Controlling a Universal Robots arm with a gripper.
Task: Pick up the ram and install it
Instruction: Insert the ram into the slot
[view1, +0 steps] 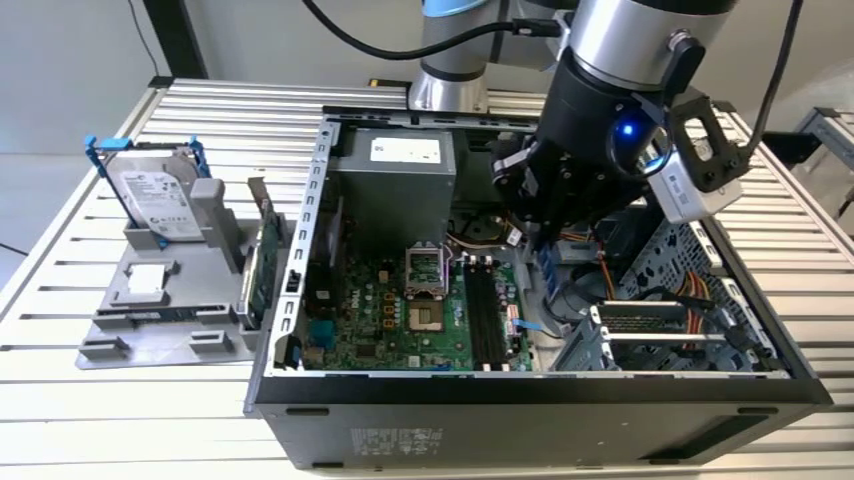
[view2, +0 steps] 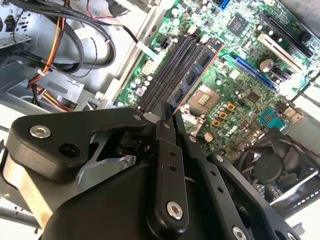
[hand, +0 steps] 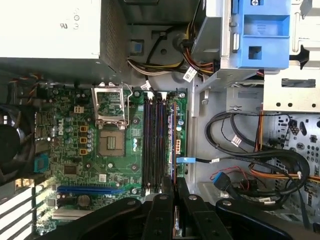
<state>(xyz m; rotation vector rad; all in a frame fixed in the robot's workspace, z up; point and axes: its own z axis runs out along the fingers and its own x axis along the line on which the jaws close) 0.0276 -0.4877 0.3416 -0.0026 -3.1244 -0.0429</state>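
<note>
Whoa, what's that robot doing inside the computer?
It's putting a memory stick into the computer. The arm's gripper is reaching down into the open computer case. It sits right at the near end of the ram, a blue-green stick with black chips. The ram is held in the air beside the memory slots on the motherboard, so it's not pushed in yet. Outside the case, a hard drive stands in a grey holder.
</note>
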